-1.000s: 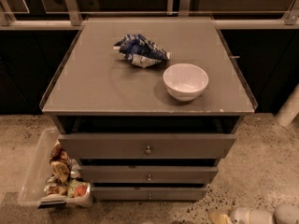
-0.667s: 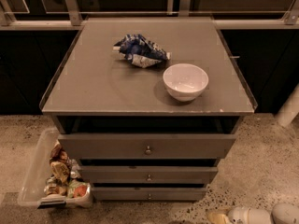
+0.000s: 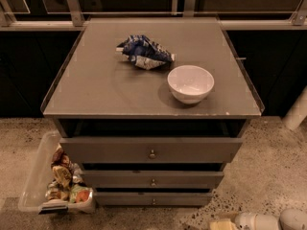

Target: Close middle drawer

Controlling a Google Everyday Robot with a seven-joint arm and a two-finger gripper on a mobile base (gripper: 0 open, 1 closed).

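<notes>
The grey cabinet [image 3: 96, 87] has three drawer fronts stacked below its top. The middle drawer [image 3: 120, 180] is the medium-height grey front with a small round metal knob [image 3: 153, 181], and a dark gap shows above it. The taller front with the larger knob [image 3: 152, 153] is above it, and the slimmest front [image 3: 153, 200] is below. My gripper [image 3: 261, 221] shows only as white rounded parts at the bottom right edge, low by the floor, right of the drawers and apart from them.
A white bowl [image 3: 190, 83] and a crumpled blue-and-white chip bag [image 3: 144, 51] lie on the cabinet top. A clear plastic bin of snack packets [image 3: 57, 183] stands on the floor against the cabinet's left side. A white post [image 3: 297, 110] stands at right.
</notes>
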